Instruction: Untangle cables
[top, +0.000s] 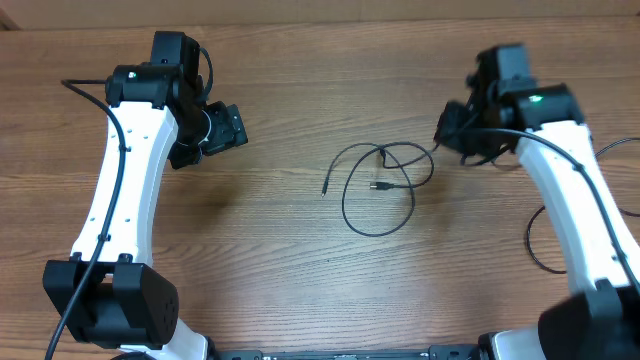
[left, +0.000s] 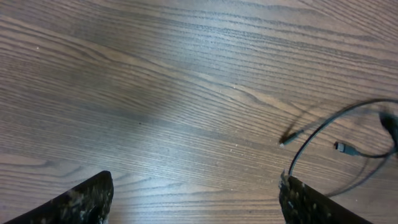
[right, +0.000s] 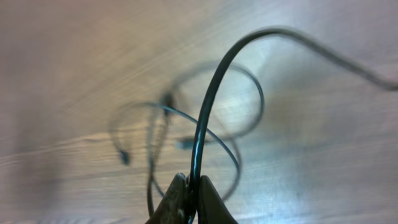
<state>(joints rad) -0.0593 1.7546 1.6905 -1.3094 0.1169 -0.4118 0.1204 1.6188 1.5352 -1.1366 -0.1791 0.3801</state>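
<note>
My right claw (right: 189, 208) is clenched tight on one strand of the cables (right: 200, 124). My two fingers (right: 173, 202) are pressed together with the thin black wire pinched between them. From the pinch the strand rises, bends over and runs off to the right, out of my wrist camera's sight.

Just past that strand, the other cables lie in loose overlapping loops on the wooden table (right: 56, 74). They are blurred in my wrist view, though I can make out a small plug end (right: 124, 156) on the loops' left side.

From overhead, my right claw (top: 447, 135) sits at the upper right edge of the cables (top: 375, 234). A short silver-tipped plug (top: 381, 186) lies inside the loops, and one free end (top: 325, 188) pokes out on their left side.

Farther out on that left side, well apart from the loops, my left claw (top: 225, 128) is released, jaws spread wide and grasping nothing. Its own camera shows my left claw (left: 196, 186) over bare wood, with the cables (left: 311, 140) curving in near its right finger (left: 311, 202).
</note>
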